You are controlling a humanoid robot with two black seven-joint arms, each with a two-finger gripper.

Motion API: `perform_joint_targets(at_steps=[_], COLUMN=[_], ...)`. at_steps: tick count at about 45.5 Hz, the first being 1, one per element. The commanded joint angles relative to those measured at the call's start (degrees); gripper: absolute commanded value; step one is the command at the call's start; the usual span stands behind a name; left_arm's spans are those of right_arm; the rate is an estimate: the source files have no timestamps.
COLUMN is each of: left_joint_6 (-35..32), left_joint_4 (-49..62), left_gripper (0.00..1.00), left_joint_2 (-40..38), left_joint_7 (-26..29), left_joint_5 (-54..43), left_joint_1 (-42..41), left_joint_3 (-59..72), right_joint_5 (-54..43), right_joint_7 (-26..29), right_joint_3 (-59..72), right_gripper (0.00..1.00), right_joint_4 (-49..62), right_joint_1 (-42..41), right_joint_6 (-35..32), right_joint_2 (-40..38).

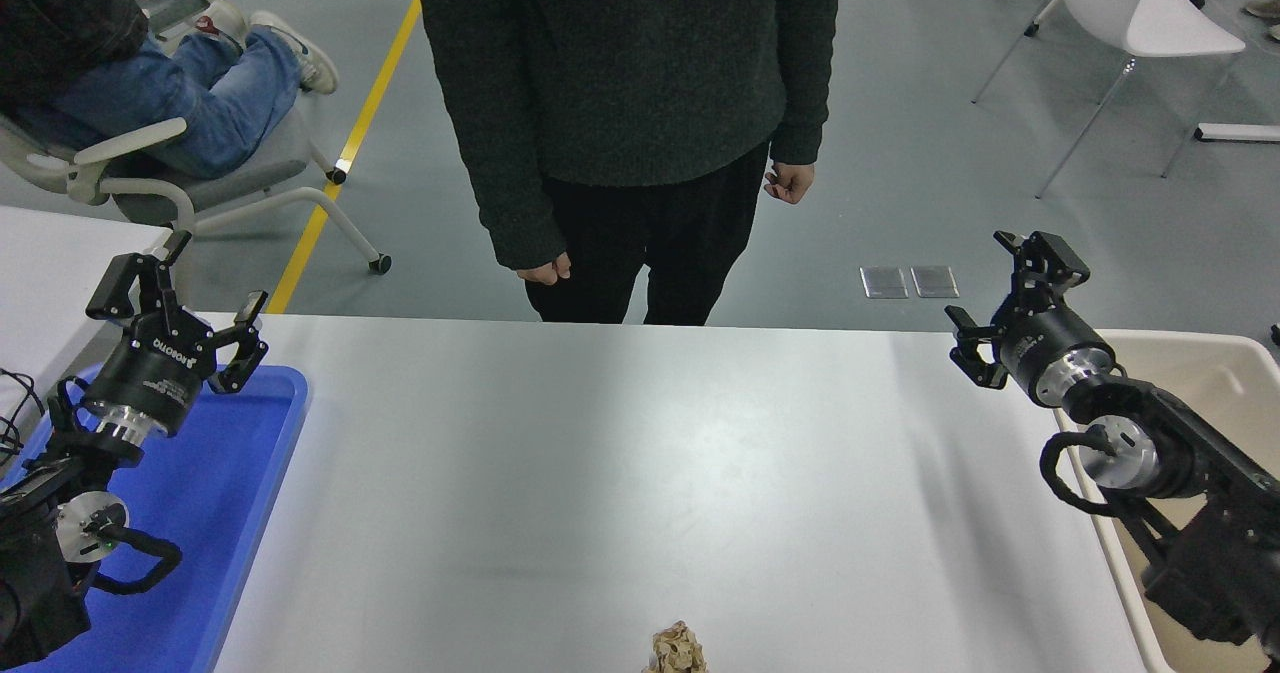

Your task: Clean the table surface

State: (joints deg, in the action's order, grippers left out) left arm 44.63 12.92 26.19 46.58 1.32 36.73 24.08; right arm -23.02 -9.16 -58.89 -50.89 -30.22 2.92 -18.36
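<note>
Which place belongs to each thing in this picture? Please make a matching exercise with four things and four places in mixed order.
Things:
1. flat blue plastic tray
2. beige rectangular bin
3. crumpled brown paper ball
4. person in a dark knitted sweater

Places:
A. near edge of the white tabletop, at the middle
B. beyond the table's far edge
C. left end, under the left gripper
D. right end, under the right arm

Pairs: 1-C, 2-D, 3-A, 4-B
</note>
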Motion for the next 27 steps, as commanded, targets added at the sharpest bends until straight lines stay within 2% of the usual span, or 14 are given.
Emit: perform_joint_targets(at_steps=[1, 15, 27], left_joint_6=[0.0, 0.0, -0.1], left_joint_4=[0.0, 0.0, 0.0], left_gripper=[1.00, 1.00, 1.00], left_joint_2=[0.0, 0.0, 0.0], left_joint_7=[0.0, 0.0, 0.0], left_joint_5=[0.0, 0.0, 0.0], left_joint_1=[0.0, 0.0, 0.0], left_joint_3=[0.0, 0.0, 0.0], right_joint_5=[0.0, -2.8, -16.4], right_joint_7=[-2.9, -6.7, -12.6], right_joint_3=[-2.7, -2.0, -0.3], right_gripper=[1.00, 1.00, 1.00], right_joint_4=[0.4, 0.2, 1.3], right_joint_1=[0.5, 1.7, 3.2], right_joint_6=[1.6, 1.1, 1.3], right_joint_2=[2.5, 2.6, 2.8])
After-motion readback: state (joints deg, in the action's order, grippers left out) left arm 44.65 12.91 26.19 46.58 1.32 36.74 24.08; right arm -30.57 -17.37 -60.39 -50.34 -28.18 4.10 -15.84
